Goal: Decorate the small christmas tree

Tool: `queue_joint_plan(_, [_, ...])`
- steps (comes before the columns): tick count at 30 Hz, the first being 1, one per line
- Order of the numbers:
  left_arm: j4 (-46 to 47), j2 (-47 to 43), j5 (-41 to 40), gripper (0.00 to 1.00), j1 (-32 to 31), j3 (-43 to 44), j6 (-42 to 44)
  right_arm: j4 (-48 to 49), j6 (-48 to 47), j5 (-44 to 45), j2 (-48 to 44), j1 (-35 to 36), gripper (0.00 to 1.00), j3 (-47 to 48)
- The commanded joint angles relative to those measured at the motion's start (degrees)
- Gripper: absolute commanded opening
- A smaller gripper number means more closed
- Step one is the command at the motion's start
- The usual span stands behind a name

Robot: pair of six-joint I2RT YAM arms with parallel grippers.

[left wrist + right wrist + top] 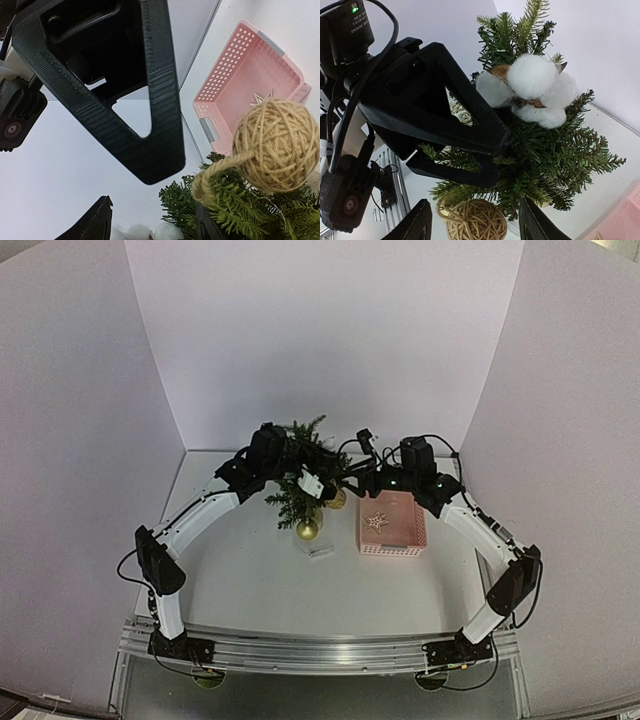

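The small christmas tree (pixel 300 485) stands mid-table between both arms. It also shows in the left wrist view (pixel 240 210) and the right wrist view (pixel 555 150). A white cotton boll (pixel 535 85) sits near its top, and a twine ball (pixel 277 145) hangs on a branch by its loop; it also shows in the right wrist view (pixel 472 220). A gold bauble (pixel 307 530) hangs low at the front. My left gripper (pixel 152 227) is open, with its right finger in the branches by the twine loop. My right gripper (pixel 477 225) is open, just off the twine ball.
A pink perforated basket (pixel 410 540) lies right of the tree with a pale star (pixel 376 522) inside; the basket also shows in the left wrist view (pixel 220 85). A small white tag (pixel 320 551) lies on the table in front of the tree. White walls enclose the back and sides.
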Motion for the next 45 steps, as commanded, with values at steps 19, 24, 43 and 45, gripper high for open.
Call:
queue_joint_plan(19, [7.50,-5.63,-0.83,0.61,0.78,-3.85,-4.47,1.14,1.81,4.24,1.90,2.35,0.38,2.23])
queue_joint_plan(24, [7.44,-6.32,-0.04,0.61,0.78,-5.22,-4.48,1.33,1.90,4.71,2.31,2.35,0.32,2.82])
queue_joint_plan(43, [17.14,-8.77,-1.57,0.63,0.79,-8.65,-7.69,1.42,1.52,4.05,1.39,2.35,0.54,3.45])
queue_joint_plan(45, [19.19,-9.31,-2.03,0.63,0.78,-9.36,-8.59,1.40,1.56,4.38,1.02,2.37,0.58,3.82])
